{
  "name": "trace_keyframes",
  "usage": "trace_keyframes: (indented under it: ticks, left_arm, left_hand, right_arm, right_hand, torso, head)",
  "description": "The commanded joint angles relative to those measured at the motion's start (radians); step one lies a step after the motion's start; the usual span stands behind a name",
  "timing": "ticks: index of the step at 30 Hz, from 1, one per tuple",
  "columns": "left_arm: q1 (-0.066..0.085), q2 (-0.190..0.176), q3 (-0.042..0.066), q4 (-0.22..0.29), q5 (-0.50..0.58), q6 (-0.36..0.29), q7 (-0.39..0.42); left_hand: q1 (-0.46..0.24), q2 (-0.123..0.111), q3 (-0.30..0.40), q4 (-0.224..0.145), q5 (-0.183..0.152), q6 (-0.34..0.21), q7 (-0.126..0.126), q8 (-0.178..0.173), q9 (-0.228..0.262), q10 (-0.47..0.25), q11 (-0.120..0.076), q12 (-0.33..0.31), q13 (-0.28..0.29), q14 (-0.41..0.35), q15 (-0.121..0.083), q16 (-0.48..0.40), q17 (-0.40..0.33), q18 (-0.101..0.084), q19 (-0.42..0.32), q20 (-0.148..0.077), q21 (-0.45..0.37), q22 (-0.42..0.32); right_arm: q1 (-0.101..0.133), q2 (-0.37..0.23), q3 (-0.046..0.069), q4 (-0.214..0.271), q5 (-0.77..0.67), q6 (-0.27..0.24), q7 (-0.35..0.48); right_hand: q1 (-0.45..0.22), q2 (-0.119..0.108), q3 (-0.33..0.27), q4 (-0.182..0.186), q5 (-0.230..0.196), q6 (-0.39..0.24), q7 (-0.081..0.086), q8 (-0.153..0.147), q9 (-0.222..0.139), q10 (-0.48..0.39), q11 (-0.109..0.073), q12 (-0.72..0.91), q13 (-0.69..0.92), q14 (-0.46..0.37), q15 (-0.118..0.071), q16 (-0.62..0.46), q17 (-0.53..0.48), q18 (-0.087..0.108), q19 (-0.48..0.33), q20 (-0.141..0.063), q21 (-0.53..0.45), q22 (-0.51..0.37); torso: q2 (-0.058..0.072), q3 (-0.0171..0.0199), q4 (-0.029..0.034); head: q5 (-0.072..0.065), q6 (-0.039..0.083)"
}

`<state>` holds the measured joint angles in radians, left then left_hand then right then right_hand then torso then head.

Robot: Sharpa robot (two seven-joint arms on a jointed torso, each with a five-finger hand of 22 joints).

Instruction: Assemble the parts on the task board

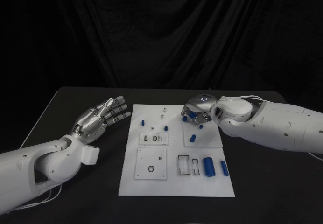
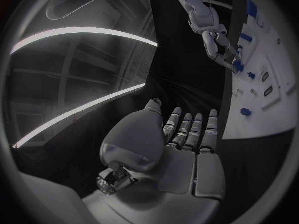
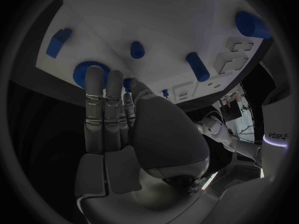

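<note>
The black surface (image 1: 80,95) fills the lower half of the head view, and the white task board (image 1: 175,186) lies in its centre, running from mid-frame down towards the bottom edge.

The right arm reaches in from the right edge, its right robot hand (image 1: 200,109) hanging over the board's upper right corner. In the right wrist view its fingers (image 3: 102,109) lie straight and close together, tips over or at a blue toothed gear (image 3: 84,70) — whether they touch it, or whether the thumb pinches anything, I cannot tell.

The left robot hand (image 1: 102,116) hovers at centre left, just off the board's left edge, palm flat, fingers spread and holding nothing.

Smaller pieces: two blue cylinders (image 1: 208,166) lie side by side in the board's lower right, a short blue peg (image 1: 193,138) sits right of centre, and another blue peg (image 1: 143,122) stands near the upper left edge.

The step in hand looks like working the gear at the upper right corner — seating or picking it. The next move likely calls for a clear finger-and-thumb closure on the gear's rim and a straight, level press or lift, keeping the teeth from catching the neighbouring pegs.
</note>
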<state>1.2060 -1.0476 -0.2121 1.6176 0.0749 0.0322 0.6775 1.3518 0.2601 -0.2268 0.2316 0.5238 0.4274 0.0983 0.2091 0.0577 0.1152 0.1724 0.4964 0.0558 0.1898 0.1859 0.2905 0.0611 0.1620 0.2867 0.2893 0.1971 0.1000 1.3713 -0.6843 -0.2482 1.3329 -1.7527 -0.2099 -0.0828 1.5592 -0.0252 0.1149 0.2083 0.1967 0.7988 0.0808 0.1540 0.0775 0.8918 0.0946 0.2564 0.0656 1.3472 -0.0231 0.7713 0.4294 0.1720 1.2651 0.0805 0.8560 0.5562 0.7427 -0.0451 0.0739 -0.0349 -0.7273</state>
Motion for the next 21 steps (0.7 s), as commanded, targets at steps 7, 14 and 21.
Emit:
trace_keyframes:
  ticks: [7,14,21]
  left_arm:
    - [0.002,0.005,0.001,-0.002,-0.001,0.038,0.044]
    - [0.002,0.007,0.001,-0.005,-0.001,0.042,0.037]
    - [0.002,0.011,0.001,-0.009,-0.001,0.046,0.033]
  left_hand:
    - [0.012,0.002,0.007,-0.008,0.009,0.014,0.002,0.009,0.003,0.007,0.006,0.010,0.001,0.007,0.004,0.005,-0.002,0.007,0.007,0.001,0.005,0.001]
    - [0.013,0.003,0.009,-0.011,0.010,0.017,0.004,0.011,0.003,0.009,0.008,0.013,0.002,0.007,0.004,0.005,-0.002,0.007,0.007,0.001,0.006,0.001]
    - [0.014,0.003,0.011,-0.012,0.012,0.018,0.005,0.011,0.003,0.010,0.010,0.014,0.002,0.007,0.004,0.006,-0.003,0.007,0.007,0.001,0.006,0.001]
  right_arm:
    - [-0.022,0.027,0.001,-0.040,-0.012,-0.056,0.000]
    - [-0.033,0.042,0.001,-0.060,-0.012,-0.070,0.005]
    - [-0.042,0.053,0.001,-0.073,-0.012,-0.120,0.033]
  right_hand:
    - [0.005,-0.002,0.030,-0.010,0.019,0.014,0.003,-0.011,0.003,0.016,0.004,-0.013,0.000,0.002,0.004,0.009,0.013,-0.010,0.003,0.002,0.044,0.055]
    - [0.000,0.003,0.058,-0.005,0.014,0.028,0.006,-0.012,0.005,0.025,0.006,-0.024,0.000,0.005,0.007,0.023,0.028,-0.018,0.012,0.004,0.091,0.118]
    - [0.007,0.013,0.113,-0.014,-0.013,0.164,0.015,0.046,0.043,0.110,-0.011,-0.017,0.004,0.010,0.000,0.044,0.055,-0.026,0.020,0.001,0.157,0.208]
  torso:
    - [0.001,0.0025,-0.0003]
    - [0.000,0.0023,-0.0037]
    - [0.000,0.0018,-0.0017]
  head:
    - [-0.005,-0.003]
    - [0.000,-0.007]
    - [0.003,-0.011]
